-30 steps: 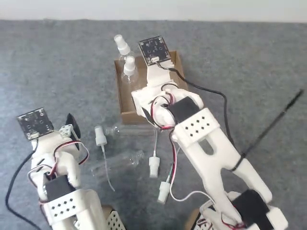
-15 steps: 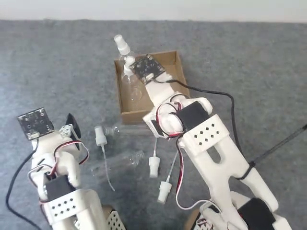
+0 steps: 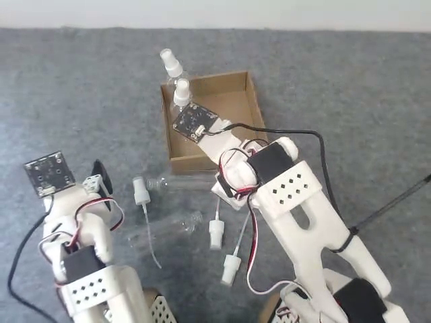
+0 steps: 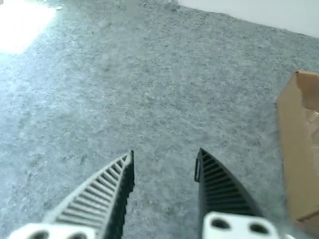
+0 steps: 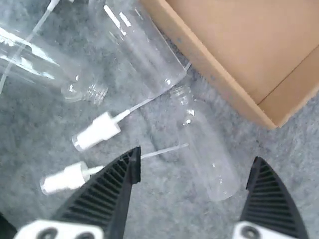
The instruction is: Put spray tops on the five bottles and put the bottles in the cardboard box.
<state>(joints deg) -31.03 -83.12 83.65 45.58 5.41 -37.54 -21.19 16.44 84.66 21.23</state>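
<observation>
The cardboard box (image 3: 229,94) stands at the back middle of the grey carpet. One capped bottle (image 3: 182,97) stands in its left part; another (image 3: 171,64) stands by its back left corner. My right gripper (image 5: 195,158) is open, hanging over an uncapped clear bottle (image 5: 204,144) that lies just outside the box wall (image 5: 234,50). Two more uncapped bottles (image 5: 144,50) (image 5: 45,55) lie beside it, with two loose spray tops (image 5: 97,132) (image 5: 62,178). My left gripper (image 4: 165,153) is open over bare carpet, left of the box (image 4: 299,144).
In the high view a spray top (image 3: 140,192) with its long tube lies by a bottle (image 3: 178,182). A second bottle (image 3: 168,225) and two more spray tops (image 3: 216,232) (image 3: 231,268) lie in front. A black cable (image 3: 323,168) trails off the right arm (image 3: 283,182).
The right arm has drawn back from over the box's far side to its front edge, above the loose bottles. The left arm has kept still.
</observation>
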